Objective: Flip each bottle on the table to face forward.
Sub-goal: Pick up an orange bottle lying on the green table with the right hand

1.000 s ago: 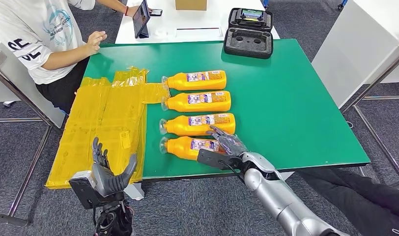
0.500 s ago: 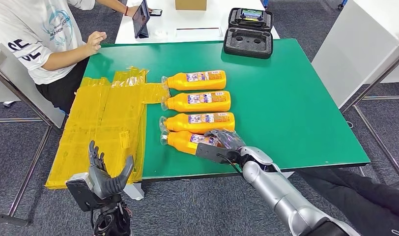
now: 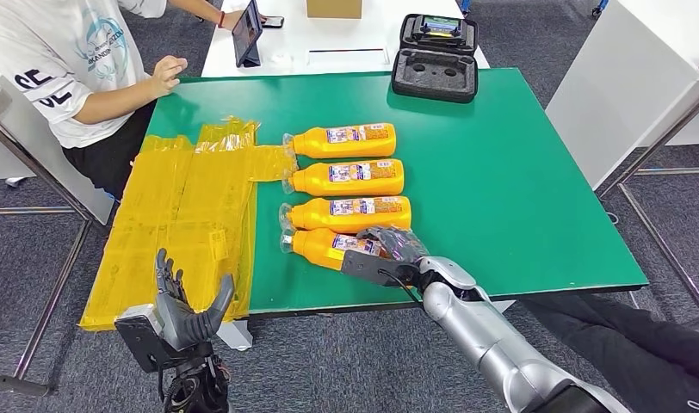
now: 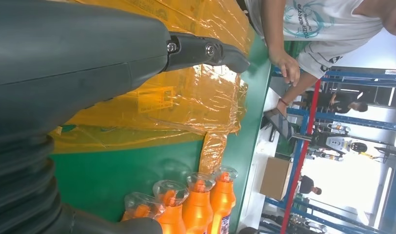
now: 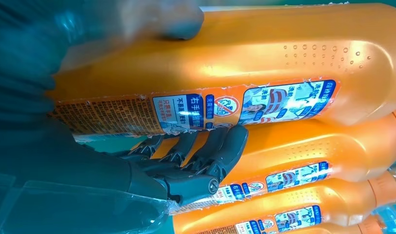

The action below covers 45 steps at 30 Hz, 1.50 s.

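Where the green-topped table (image 3: 518, 172) meets its near edge, you can see the right hand (image 3: 389, 252) wrapped around the nearest orange plastic bottle (image 3: 324, 246), its dark fingers (image 5: 213, 151) curled along the far side and the thumb on the near side. That bottle lies on its side, tilted a little out of line with its neighbours, with its clear cap (image 3: 286, 243) pointing toward the yellow plastic sheeting (image 3: 191, 215). From the right wrist view you can read the printed label strip (image 5: 196, 109) running along the held bottle's side, just above the fingers.

Three more orange bottles lie on their sides in a row behind it: the second bottle (image 3: 350, 215) touches or nearly touches the held one, then the third bottle (image 3: 346, 178), then the far bottle (image 3: 342, 140). All point their caps toward the sheeting and show labels on top.

Your left hand (image 3: 187, 310) is raised above the table's near edge, over the draped sheeting, fingers spread and upright, holding nothing.

A person in a white printed shirt (image 3: 62, 60) sits at the far left corner, one hand (image 3: 167, 70) at the table's edge. An open black foam-lined case (image 3: 436, 56) rests at the far edge.
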Motion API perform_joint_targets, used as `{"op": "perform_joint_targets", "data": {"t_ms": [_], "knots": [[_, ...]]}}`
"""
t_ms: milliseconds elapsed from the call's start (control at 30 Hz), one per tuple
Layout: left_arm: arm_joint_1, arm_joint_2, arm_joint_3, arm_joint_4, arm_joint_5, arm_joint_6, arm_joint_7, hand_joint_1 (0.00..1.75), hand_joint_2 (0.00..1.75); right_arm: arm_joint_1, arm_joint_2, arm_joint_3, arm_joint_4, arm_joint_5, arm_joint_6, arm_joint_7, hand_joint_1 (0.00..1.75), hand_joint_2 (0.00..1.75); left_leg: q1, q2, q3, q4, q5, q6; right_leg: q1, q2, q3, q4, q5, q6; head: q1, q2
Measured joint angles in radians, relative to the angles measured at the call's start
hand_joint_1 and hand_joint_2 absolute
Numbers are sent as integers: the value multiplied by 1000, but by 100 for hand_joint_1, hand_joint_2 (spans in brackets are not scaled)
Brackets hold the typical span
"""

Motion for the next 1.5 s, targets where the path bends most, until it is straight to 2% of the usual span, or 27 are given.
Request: {"op": "perform_joint_targets", "data": {"t_ms": [200, 333, 467, 767, 967, 1233, 1367, 1500], "knots": [[3, 0, 0, -2, -1, 1, 0, 0, 175, 4, 0, 0, 0, -22, -19, -30, 175, 175, 0, 0, 0, 0, 0, 0, 0, 0, 0, 0, 0, 0, 0, 0], [12, 0, 3, -12, -7, -4, 0, 0, 175, 34, 1, -22, -36, -109, -59, -152, 175, 175, 0, 0, -1, 0, 0, 0, 0, 0, 0, 0, 0, 0, 0, 0], [20, -1, 12, -27, -10, -25, 0, 0, 175, 79, 9, -76, -139, -213, -99, -290, 175, 175, 0, -1, -1, 0, 0, 0, 0, 0, -1, 0, 0, 0, 0, 0], [22, -6, 19, -51, -9, -83, 0, 0, 175, 125, 47, -156, -269, -289, -193, -441, 175, 175, 0, -1, -1, 0, 0, 0, 0, 0, -1, 0, 0, 0, 0, 0], [20, -9, 16, -60, 28, -144, 0, 0, 175, 171, 63, -185, -311, -327, -248, -467, 175, 175, 0, -1, -1, 0, 0, 0, 0, -1, -1, 0, 0, 0, 0, 0], [20, -9, 3, -64, 58, -187, 0, 0, 175, 212, 64, -204, -325, -346, -259, -472, 175, 175, 0, -1, -1, 0, -1, 0, 0, 0, -2, 0, 0, 0, 0, 0], [18, -6, -42, -76, 84, -270, 14, 0, 175, 245, 71, -207, -324, -346, -259, -486, 175, 175, 0, -1, -2, 0, -1, 0, 0, 0, -2, 0, 0, 0, 0, 0], [4, 1, -117, -89, 113, -376, 62, 0, 175, 284, 94, -207, -315, -354, -258, -513, 175, 175, 0, -1, -2, 0, -1, 0, 0, 0, -2, 0, 0, 0, 0, 0]]}}
